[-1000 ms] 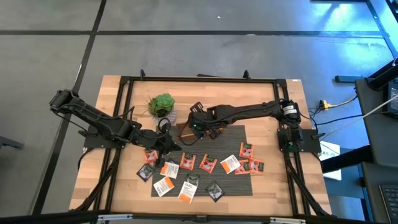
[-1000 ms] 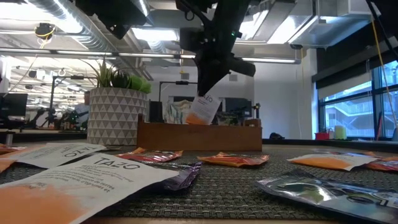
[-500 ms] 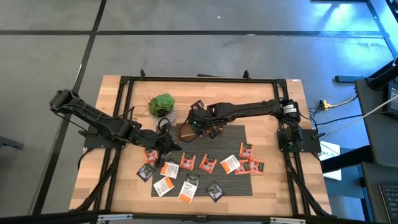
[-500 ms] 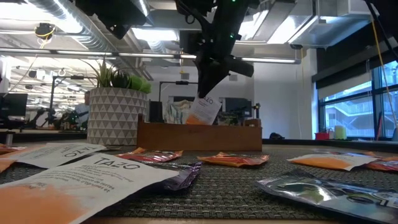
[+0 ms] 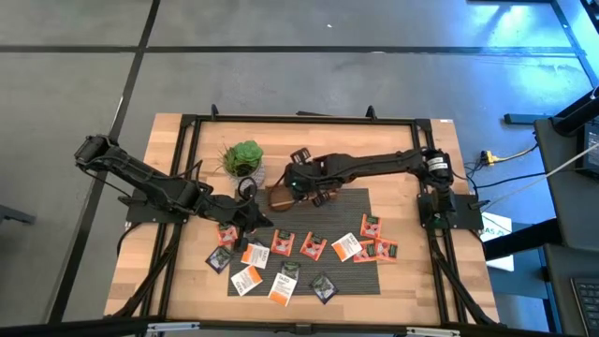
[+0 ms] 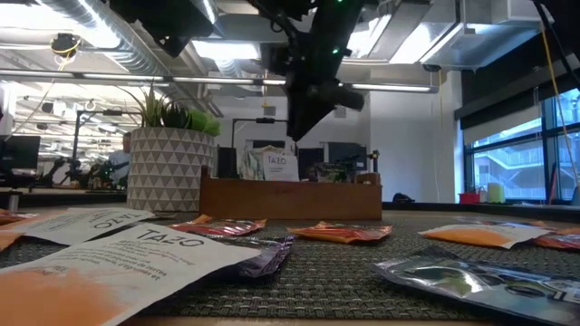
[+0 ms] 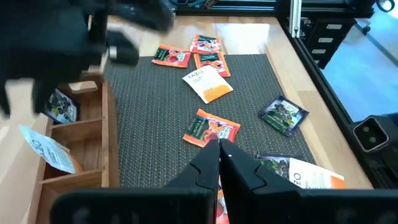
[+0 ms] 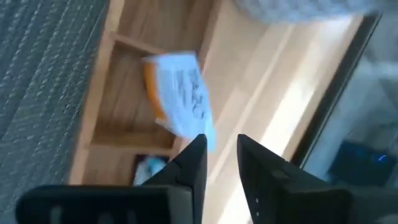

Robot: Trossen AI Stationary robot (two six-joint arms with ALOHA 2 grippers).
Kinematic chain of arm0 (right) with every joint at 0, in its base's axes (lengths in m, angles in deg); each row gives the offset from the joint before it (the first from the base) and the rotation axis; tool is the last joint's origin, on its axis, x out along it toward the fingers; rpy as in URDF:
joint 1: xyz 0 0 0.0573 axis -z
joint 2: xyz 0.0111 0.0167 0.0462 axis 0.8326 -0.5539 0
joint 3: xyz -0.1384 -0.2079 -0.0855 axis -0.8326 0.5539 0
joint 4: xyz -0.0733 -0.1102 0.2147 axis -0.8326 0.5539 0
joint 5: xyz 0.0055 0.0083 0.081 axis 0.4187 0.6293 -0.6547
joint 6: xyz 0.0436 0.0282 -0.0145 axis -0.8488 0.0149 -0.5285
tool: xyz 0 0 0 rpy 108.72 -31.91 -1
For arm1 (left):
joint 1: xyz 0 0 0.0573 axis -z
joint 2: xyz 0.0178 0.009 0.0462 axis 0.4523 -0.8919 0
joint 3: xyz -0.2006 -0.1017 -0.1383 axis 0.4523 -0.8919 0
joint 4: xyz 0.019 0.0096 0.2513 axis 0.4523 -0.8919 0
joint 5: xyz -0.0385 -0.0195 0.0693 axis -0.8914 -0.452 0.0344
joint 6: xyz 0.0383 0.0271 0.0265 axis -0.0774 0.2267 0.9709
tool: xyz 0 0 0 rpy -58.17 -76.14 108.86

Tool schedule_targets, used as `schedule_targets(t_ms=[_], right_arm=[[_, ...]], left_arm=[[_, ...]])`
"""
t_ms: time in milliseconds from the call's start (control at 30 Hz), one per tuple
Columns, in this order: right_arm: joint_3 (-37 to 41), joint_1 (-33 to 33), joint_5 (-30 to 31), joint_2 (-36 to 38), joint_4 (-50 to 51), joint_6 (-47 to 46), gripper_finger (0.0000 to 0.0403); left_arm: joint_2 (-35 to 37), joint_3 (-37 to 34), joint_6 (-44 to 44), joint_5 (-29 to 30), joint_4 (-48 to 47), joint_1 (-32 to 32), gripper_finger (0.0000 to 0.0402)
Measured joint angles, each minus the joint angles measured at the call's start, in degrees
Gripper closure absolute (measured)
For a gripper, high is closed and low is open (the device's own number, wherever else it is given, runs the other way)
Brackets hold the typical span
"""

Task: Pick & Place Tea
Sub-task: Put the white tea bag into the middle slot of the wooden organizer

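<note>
My right gripper (image 5: 298,183) (image 8: 221,154) is open above the brown wooden tray (image 5: 278,199) (image 6: 290,201). A white sachet with orange print (image 8: 177,99) (image 6: 281,166) stands loose in a tray compartment just beyond the fingers, leaning on the tray's wall. A dark sachet (image 7: 62,109) sits in the neighbouring compartment. My left gripper (image 5: 253,221) (image 7: 219,149) is shut and waits high over the mat's left end, with an orange-red sachet (image 7: 210,129) just ahead of it. Several more sachets (image 5: 314,246) lie flat on the dark mat and the wood.
A green potted plant (image 5: 245,157) (image 6: 168,154) stands just left of the tray at the far side. The dark woven mat (image 5: 348,213) covers the table's middle. A black frame (image 5: 309,119) runs around the table top.
My right gripper has shifted a little toward the table's left over the tray and let go of the white-orange sachet. The sachet, held tilted under the fingers before, has dropped and now stands in the tray compartment.
</note>
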Motion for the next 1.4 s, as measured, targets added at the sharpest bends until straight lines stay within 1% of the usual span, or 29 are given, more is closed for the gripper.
schedule_targets(t_ms=[67,167,200,267,300,367,500,700,900,1000,1100,1267,1400], right_arm=[[0.0,0.7,-6.3,1.6,4.5,-3.2,0.0309],[0.0,2.9,-19.6,4.5,10.1,-7.5,0.0309],[0.0,3.9,-23.2,5.6,11.2,-8.5,0.0309],[0.0,5.8,-28.0,7.8,10.3,-8.8,0.0309],[0.0,6.5,-28.7,8.6,9.2,-8.8,0.0309],[0.0,7.6,-28.6,9.3,6.7,-8.8,0.0309],[0.7,8.5,-26.7,9.2,1.3,-8.6,0.0309],[11.5,8.8,-25.8,10.3,-14.8,-7.3,0.0309],[19.9,9.8,-25.9,12.9,-23.9,-7.0,0.0309],[21.9,10.1,-25.8,13.1,-27.7,-6.1,0.0309],[22.6,10.4,-25.8,13.2,-29.1,-4.6,0.0308],[22.6,10.4,-25.8,13.2,-29.3,0.5,0.0308],[22.6,10.5,-26.2,11.7,-30.3,0.6,0.0308]], left_arm=[[-0.1,0.0,-1.1,0.0,0.0,0.0,0.0395],[-1.3,-0.1,-1.7,-0.1,-0.1,0.1,0.0395],[-1.8,-0.1,-1.7,-0.2,-0.1,0.1,0.0395],[-2.9,0.0,-1.9,-0.3,0.6,0.0,0.0395],[-3.2,-0.1,-1.9,-0.3,0.2,0.0,0.0395],[-4.0,0.0,-2.4,-0.3,0.5,0.0,0.0393],[-6.0,0.0,-7.4,-1.2,-0.1,0.5,0.0391],[-8.8,0.0,-8.8,-2.3,-0.1,1.7,0.0395],[-9.4,0.0,-8.8,-2.2,0.2,1.6,0.0392],[-9.4,0.0,-8.8,-2.0,0.2,1.6,0.0391],[-9.4,0.0,-8.8,-2.0,0.3,1.5,0.0393],[-9.4,0.0,-7.7,-1.5,0.3,1.4,0.0395],[-9.4,0.0,-7.4,-1.5,0.4,1.4,0.0392]])
